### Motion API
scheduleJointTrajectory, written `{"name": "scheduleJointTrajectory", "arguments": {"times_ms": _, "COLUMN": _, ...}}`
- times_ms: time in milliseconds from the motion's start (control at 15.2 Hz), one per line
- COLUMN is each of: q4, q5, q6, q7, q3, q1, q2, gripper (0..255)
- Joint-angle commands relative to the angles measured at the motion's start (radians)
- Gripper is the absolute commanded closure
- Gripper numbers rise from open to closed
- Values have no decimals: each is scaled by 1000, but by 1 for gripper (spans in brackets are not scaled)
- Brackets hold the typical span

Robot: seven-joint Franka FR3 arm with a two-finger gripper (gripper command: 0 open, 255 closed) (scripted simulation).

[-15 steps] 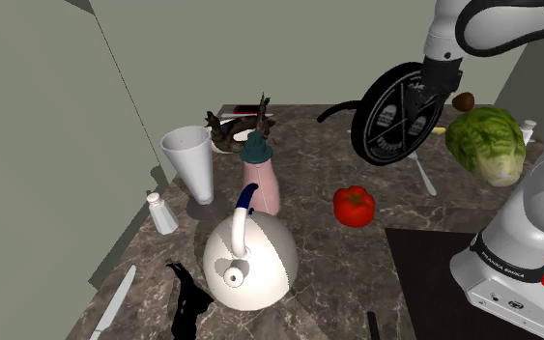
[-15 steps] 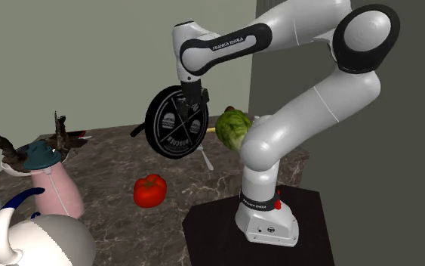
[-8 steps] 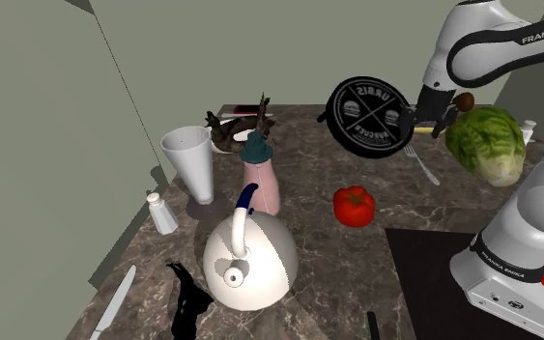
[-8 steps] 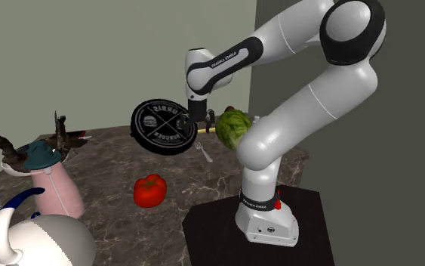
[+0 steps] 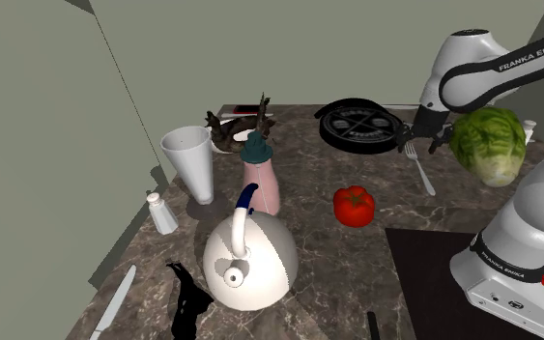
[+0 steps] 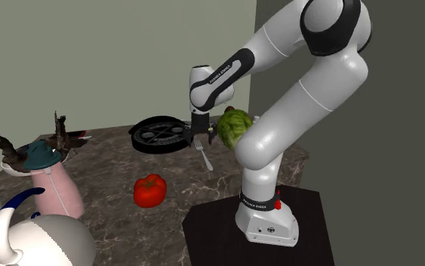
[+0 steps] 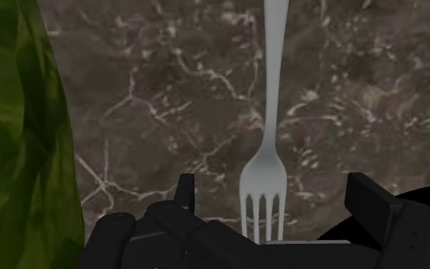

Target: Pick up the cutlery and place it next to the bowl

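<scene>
Hovering right over the slim pale grey fork (image 7: 270, 115) on the dark marbled worktop (image 7: 152, 99), black two-finger end effector (image 7: 273, 187) spread wide, holding nothing.

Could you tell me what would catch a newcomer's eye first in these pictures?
The white arm bends down over the dark marbled counter, its open gripper poised above a pale fork beside a green lettuce. Next come the big white kettle at the shoulder view's lower middle and the red tomato mid-counter.

Gripper (image 6: 201, 134) above fork (image 6: 204, 156) (lying on marble counter (image 6: 106, 163)), lettuce (image 6: 234, 127) beside, red tomato (image 6: 149, 190) nearer.
</scene>
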Motion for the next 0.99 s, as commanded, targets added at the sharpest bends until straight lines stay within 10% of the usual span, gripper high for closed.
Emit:
{"name": "scheduleJointTrajectory", "arguments": {"times_ms": 0, "q4": -17, "q5": -7, "q6": 43, "q7": 4, "q3": -6, "q1": -1, "q2": 25, "gripper": 0}}
{"name": "scheduleJointTrajectory", "arguments": {"times_ms": 528, "q4": -20, "q5": -8, "q6": 55, "q7": 4, "q3": -8, "q1": -1, "q2": 34, "gripper": 0}}
{"name": "scheduleJointTrajectory", "arguments": {"times_ms": 594, "q4": -20, "q5": -8, "q6": 55, "q7": 4, "q3": -8, "q1": -1, "q2": 34, "gripper": 255}}
{"name": "scheduleJointTrajectory", "arguments": {"times_ms": 924, "q4": -19, "q5": -8, "q6": 56, "q7": 3, "q3": -10, "q1": -1, "q2": 37, "gripper": 255}}
